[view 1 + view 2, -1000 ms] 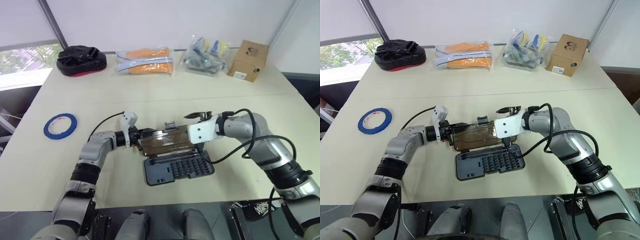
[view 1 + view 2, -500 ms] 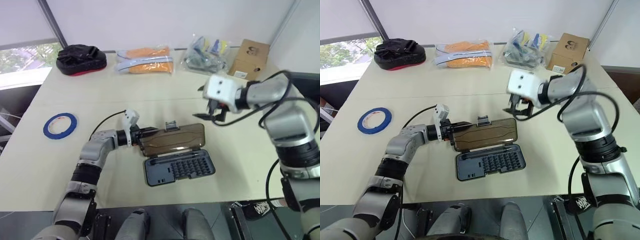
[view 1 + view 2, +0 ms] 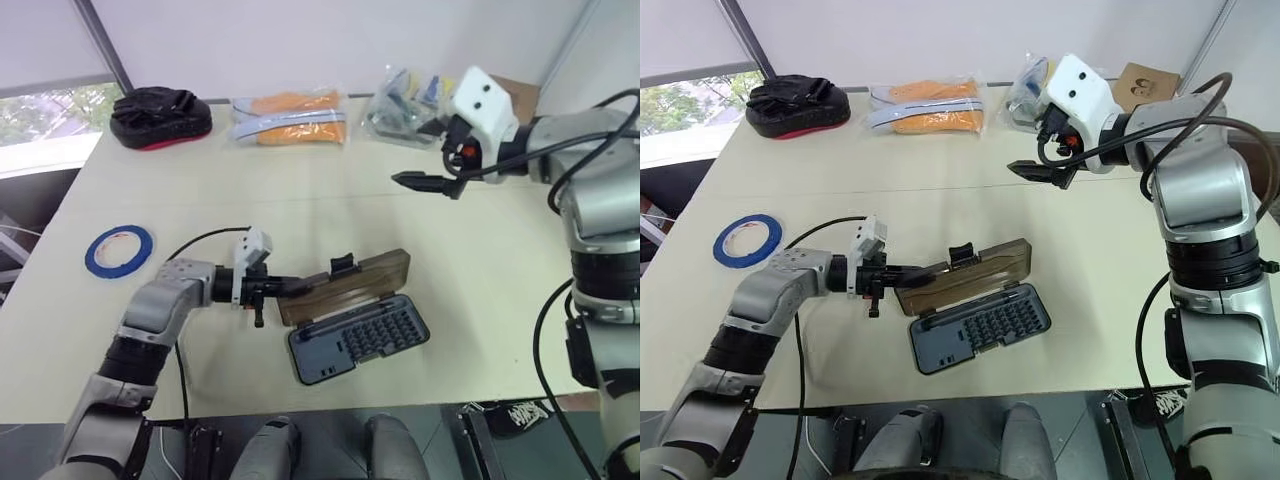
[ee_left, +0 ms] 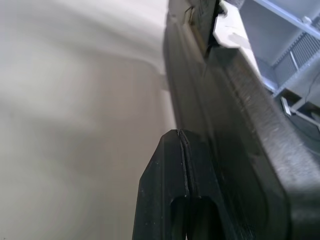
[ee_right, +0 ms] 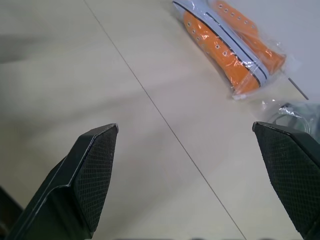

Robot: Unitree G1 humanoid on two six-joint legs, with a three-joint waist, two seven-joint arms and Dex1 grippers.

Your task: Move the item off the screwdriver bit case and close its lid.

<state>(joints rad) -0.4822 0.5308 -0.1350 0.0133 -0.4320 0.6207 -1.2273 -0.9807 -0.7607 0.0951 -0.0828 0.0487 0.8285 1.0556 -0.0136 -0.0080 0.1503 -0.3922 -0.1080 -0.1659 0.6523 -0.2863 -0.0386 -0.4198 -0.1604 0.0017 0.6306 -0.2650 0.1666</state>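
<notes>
Take the screwdriver bit case [image 3: 360,340] as the landmark; it sits open near the front middle of the counter [image 3: 500,290], its long axis running side to side and skewed, the right end a little farther from the robot.

Well off to the case's left, near the counter's left edge, lies the roll of blue tape [image 3: 119,250], flat, a blue ring with a white core. It is apart from the case.

Just left of the case is the left gripper [image 3: 270,288], its fingers pressed together and reaching level toward the lid's left end. The tips lie against the lid [image 3: 345,288] edge; whether they pinch it or only push under it I cannot tell. The lid is smoky brown and translucent, hinged along the tray's far long side, leaning back and half raised, with a black latch tab [image 3: 342,265] on its upper edge. The tray is dark grey with rows of bits.

Up and to the right of the case, high above the counter's far half, hangs the right gripper [image 3: 1038,171], fingers spread wide and empty.

The closing swing must bring the lid toward the robot over the hinge line. The left gripper is much the nearer, already at the lid's short end.
</notes>
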